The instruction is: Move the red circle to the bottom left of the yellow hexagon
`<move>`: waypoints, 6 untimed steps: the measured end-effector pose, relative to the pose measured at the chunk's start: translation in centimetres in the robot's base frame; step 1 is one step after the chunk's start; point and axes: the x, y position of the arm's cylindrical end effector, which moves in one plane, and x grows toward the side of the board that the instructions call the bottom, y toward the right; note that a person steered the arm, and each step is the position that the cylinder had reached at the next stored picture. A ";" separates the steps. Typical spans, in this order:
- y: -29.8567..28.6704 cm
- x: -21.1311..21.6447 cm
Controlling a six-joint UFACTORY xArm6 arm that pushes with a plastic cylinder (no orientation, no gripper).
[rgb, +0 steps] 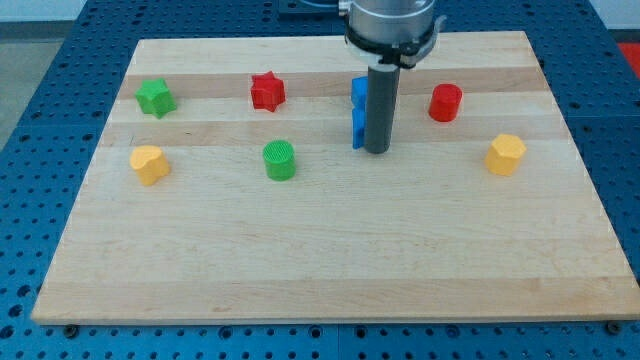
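Note:
The red circle stands at the view's upper right of the wooden board. The yellow hexagon sits to its lower right, near the board's right edge. My tip rests on the board at centre top, to the left and a little below the red circle, well apart from it. Two blue blocks are just left of the rod and partly hidden behind it; their shapes are unclear.
A red star lies at the upper middle left, a green star at the upper left, a yellow heart-like block at the left and a green circle left of my tip.

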 end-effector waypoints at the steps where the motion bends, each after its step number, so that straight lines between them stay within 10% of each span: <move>1: 0.2 -3.5; 4: 0.2 -11.0; 6: 1.6 -5.6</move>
